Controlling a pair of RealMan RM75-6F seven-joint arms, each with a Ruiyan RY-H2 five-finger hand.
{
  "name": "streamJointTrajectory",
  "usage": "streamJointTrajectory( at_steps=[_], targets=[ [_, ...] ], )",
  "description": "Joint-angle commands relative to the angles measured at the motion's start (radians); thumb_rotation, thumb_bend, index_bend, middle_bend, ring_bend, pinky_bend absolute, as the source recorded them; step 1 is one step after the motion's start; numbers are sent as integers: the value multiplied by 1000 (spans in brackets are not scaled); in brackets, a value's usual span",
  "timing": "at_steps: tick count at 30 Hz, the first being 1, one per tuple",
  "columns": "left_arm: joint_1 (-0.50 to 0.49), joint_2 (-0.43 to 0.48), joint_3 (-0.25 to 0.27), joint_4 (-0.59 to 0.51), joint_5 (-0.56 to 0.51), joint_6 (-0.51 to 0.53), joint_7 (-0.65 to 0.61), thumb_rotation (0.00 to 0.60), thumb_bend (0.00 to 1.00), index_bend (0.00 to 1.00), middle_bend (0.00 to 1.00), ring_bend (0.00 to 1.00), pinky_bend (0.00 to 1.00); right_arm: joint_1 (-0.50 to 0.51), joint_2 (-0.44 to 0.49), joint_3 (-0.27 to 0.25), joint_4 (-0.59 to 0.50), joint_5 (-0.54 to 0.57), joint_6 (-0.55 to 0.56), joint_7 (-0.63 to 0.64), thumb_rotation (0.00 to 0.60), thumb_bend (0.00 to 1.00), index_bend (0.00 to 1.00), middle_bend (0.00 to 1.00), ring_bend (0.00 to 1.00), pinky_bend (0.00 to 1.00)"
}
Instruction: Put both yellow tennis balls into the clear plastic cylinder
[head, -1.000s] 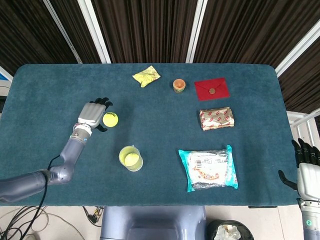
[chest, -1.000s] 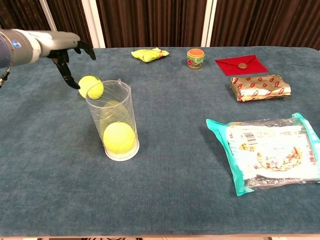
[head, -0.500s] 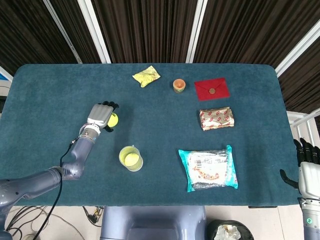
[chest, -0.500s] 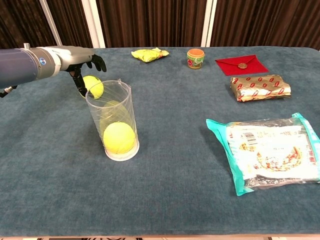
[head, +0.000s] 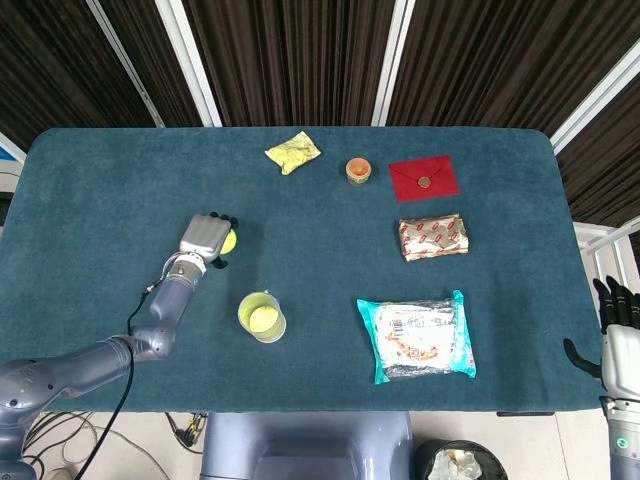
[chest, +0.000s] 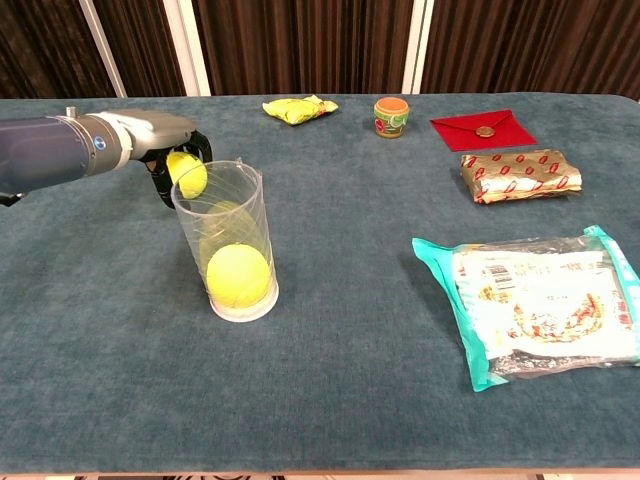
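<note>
A clear plastic cylinder stands upright near the table's front left, with one yellow tennis ball at its bottom. The second yellow tennis ball sits on the cloth just behind and left of the cylinder. My left hand lies over this ball, its dark fingers wrapped around the ball's sides. My right hand hangs off the table's right edge in the head view only, fingers apart and holding nothing.
Along the back lie a yellow packet, a small orange jar and a red envelope. A gold-and-red wrapped pack and a teal-edged snack bag occupy the right half.
My left hand has moved right and down onto the loose ball and its fingers have closed around it. The ball stays in nearly the same spot. The right hand has stayed at the same height.
</note>
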Motion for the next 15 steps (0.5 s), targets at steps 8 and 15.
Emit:
streamJointTrajectory(
  at_steps=[8, 15],
  targets=[
    [5, -3, 0, 0, 0, 19, 20, 600, 194, 340, 363, 301, 487, -3, -5, 4, 7, 1, 8, 12, 600, 337, 0, 17, 24, 0],
    [14, -9, -9, 0, 29, 45, 5, 600, 254, 374, 448, 367, 540, -3, -7, 7, 7, 7, 6, 14, 600, 337, 0, 17, 24, 0]
  ],
)
